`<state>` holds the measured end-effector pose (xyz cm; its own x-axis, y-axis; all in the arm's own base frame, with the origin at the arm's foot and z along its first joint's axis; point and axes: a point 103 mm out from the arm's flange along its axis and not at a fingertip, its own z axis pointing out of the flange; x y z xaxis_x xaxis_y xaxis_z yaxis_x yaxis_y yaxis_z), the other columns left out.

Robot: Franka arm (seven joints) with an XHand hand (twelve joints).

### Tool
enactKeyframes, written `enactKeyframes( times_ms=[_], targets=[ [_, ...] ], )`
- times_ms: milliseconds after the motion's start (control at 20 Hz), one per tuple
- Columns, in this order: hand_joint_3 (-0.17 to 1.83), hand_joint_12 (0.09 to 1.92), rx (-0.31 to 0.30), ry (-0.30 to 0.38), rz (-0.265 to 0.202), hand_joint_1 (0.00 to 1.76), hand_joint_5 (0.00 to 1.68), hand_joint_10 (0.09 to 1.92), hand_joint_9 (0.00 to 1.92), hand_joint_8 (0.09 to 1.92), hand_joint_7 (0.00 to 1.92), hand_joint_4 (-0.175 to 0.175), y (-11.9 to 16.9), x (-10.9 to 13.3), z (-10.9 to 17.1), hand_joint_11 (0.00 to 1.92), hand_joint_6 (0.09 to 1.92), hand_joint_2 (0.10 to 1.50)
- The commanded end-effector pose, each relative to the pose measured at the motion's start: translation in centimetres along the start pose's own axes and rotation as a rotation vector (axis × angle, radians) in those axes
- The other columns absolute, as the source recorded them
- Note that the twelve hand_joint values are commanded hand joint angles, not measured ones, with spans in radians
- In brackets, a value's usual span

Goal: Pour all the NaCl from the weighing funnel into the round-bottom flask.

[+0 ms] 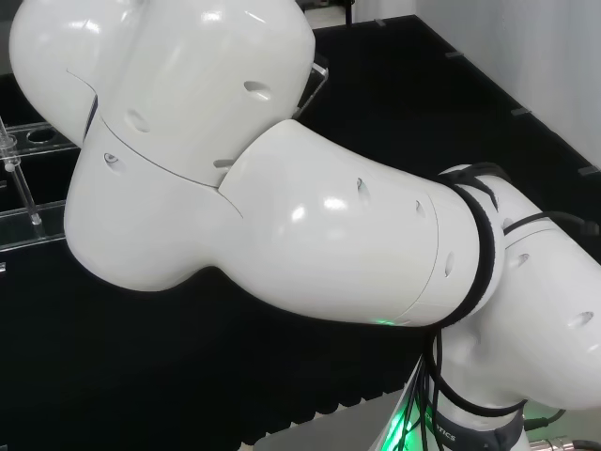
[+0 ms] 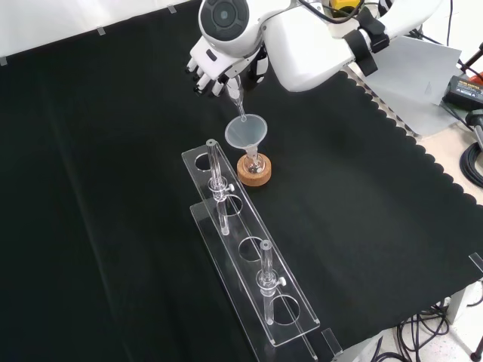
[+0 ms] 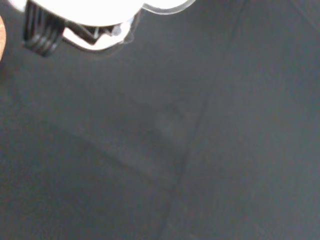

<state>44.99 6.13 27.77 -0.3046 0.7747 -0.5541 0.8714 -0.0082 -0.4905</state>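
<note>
Arm: in the front view the white link with its round grey cap [image 2: 223, 15] enters from the top edge, with the hand [image 2: 215, 69] below it, knuckles toward the view's left, above the black cloth [image 2: 90, 188]. In the head view the arm's links [image 1: 282, 207] stand before the working area.

Hand: fingers curled round the upper end of the weighing funnel [image 2: 235, 98], a slim clear tube held steeply tilted, its lower tip pointing down and to the view's right. In the wrist view a blurred white part of the hand [image 3: 85, 15] and a black ribbed piece [image 3: 42, 35] lie against the cloth.

Glass funnel [image 2: 246, 133]: wide clear cone seated in the neck of the round-bottom flask; the weighing funnel's tip sits at or just inside its upper rim. Whether any NaCl is in the tube or the cone cannot be told.

Round-bottom flask [image 2: 253, 161]: small, clear, upright on a cork ring [image 2: 254, 173], directly below the hand's held tube.

Clear rack [image 2: 249, 256]: long acrylic stand with round holes, just beside the cork ring on the view's left, running toward the lower right. It carries two upright glass pieces with stopcock-like fittings, one near the flask [image 2: 217, 181], one farther down [image 2: 267, 283].

Head view: part of the rack [image 1: 28, 178] at the left edge.
</note>
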Motion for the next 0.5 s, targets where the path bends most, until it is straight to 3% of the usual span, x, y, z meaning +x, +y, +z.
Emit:
enactKeyframes(
  times_ms=[50,500],
  targets=[
    [0.66,1.16,-0.004,-0.011,0.007,1.13,1.29,0.41,0.89,0.65,0.54,0.175,-0.26,-0.18,-0.38,0.65,0.65,0.65],
    [0.66,1.16,-0.004,-0.075,0.012,1.13,1.29,0.41,0.89,0.65,0.53,0.175,-0.59,0.24,-1.18,0.64,0.65,0.65]
  ],
)
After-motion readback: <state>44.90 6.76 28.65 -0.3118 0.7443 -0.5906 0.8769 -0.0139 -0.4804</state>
